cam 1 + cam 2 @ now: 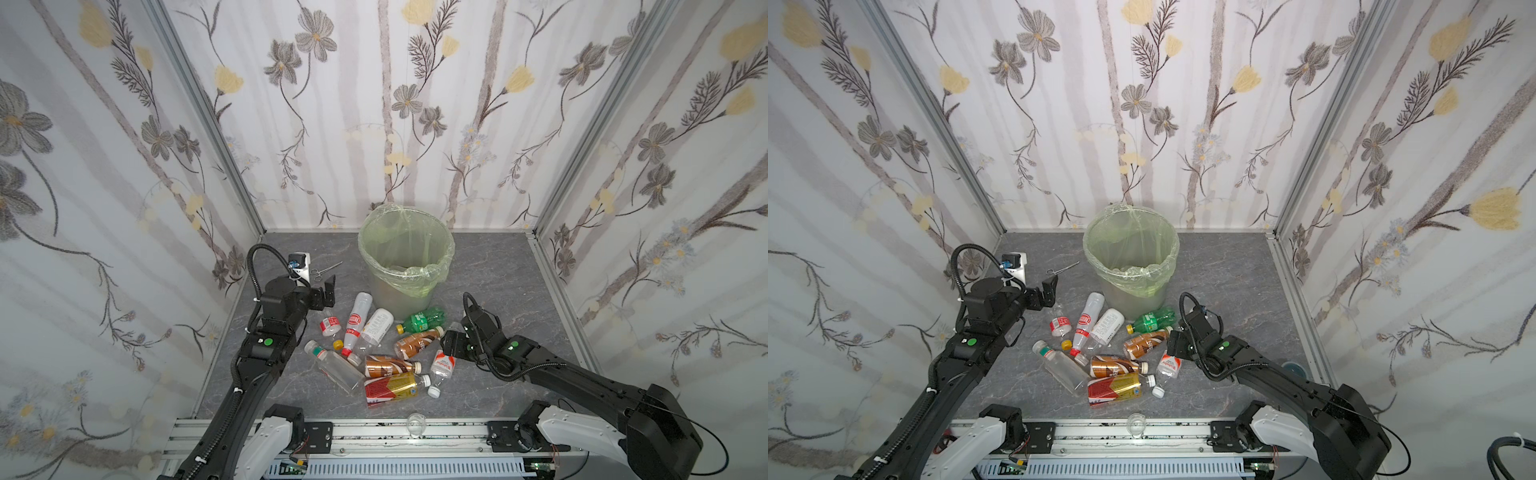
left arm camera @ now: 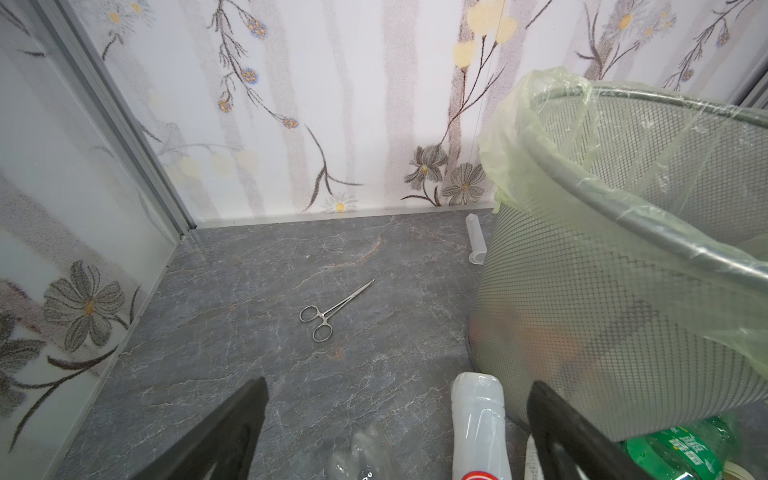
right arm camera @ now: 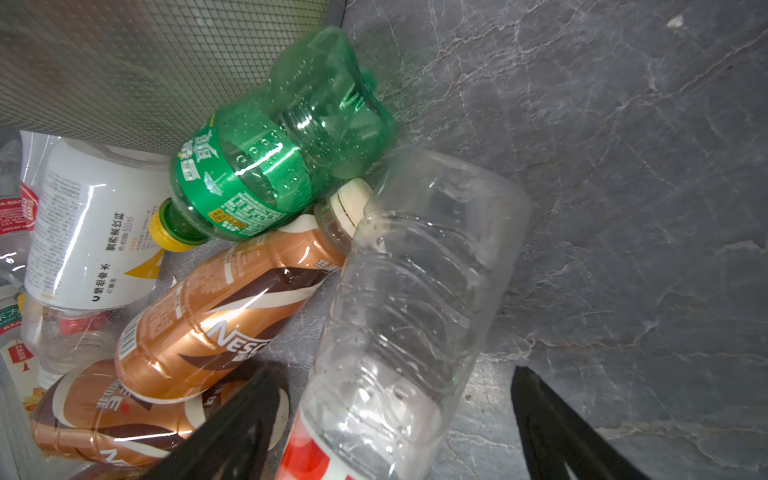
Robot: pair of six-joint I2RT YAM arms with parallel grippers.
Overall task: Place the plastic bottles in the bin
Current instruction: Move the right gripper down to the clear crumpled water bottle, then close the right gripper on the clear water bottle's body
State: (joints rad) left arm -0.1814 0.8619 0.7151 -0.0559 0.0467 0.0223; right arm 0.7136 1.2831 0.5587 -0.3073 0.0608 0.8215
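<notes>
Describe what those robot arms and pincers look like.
The left arm and right arm are boxy matte black with white base housings, a green dot each and ribbed black cables. The left gripper and right gripper each have two flat black tapering fingers.

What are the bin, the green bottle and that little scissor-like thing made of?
Bin: fine grey mesh, probably metal, matte, with a solid rim; lined with a thin, crinkly pale green plastic bag. Green bottle: transparent glossy plastic; you can see through it and it shows sharp highlights. Scissor-like thing: bright and silvery, most likely steel, judging by its thin shiny arms.
</notes>
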